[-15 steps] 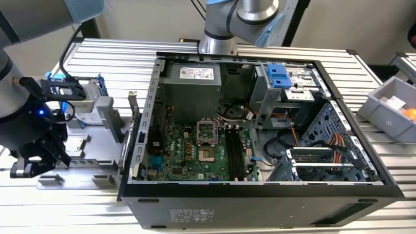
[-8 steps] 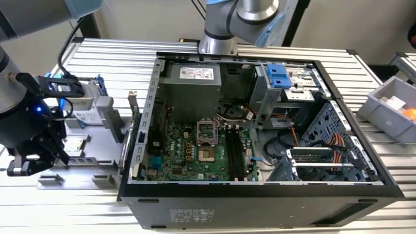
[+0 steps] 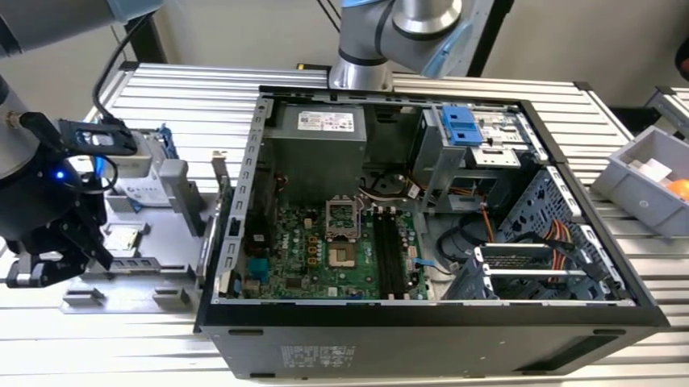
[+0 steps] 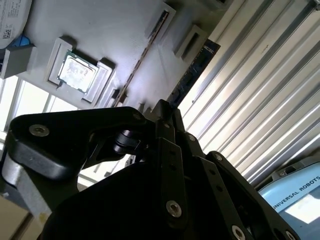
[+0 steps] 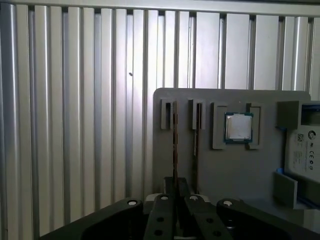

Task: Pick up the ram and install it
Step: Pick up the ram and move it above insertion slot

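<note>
Two ram sticks are on edge, one in a slot of a grey tray (image 5: 240,175) and one in my gripper. One ram stick (image 5: 175,145) (image 4: 142,52) runs straight out from my gripper's tips, and the other ram stick (image 5: 196,142) (image 4: 195,72) lies parallel beside it. My gripper (image 5: 176,192) (image 4: 164,111) hangs above the near end of the tray with its black fingers together and a ram stick between them. In the exterior view the gripper (image 3: 38,270) is over the tray (image 3: 161,278), at the exterior view's left of the open computer case (image 3: 431,314). The black motherboard slots (image 3: 390,250) sit inside the case.
A small square silver processor chip (image 5: 238,126) (image 4: 76,71) rests in a tray pocket beside the ram sticks. A hard drive (image 5: 302,150) (image 3: 140,173) stands further along the tray. The table (image 5: 75,125) is ribbed aluminium. A grey bin (image 3: 646,181) sits at the exterior view's right.
</note>
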Tool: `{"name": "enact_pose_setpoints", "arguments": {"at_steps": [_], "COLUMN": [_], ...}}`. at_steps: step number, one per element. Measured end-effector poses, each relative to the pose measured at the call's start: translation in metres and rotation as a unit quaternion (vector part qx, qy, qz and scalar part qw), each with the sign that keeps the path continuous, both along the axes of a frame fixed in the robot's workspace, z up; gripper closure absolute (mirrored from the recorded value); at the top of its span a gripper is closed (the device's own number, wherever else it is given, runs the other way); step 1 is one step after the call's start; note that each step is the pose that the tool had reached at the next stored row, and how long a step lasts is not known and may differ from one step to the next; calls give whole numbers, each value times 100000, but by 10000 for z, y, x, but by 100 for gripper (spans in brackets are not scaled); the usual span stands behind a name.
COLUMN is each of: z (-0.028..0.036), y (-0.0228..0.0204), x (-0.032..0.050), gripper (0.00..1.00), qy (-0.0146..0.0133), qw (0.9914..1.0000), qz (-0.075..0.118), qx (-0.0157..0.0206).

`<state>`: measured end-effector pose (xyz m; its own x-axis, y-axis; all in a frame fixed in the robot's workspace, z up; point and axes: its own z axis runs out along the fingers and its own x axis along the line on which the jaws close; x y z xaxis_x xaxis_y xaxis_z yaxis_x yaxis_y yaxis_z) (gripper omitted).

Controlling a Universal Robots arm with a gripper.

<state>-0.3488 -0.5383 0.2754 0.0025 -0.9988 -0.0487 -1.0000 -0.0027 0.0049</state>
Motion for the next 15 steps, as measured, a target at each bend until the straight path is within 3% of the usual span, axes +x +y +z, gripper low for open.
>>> {"name": "enact_pose_setpoints", "arguments": {"at_steps": [15], "z": [133], "y": [0], "x": [0], "gripper": [100], "qy": [-7], "qw": [100000], "qz": [-4], "qx": [4]}}
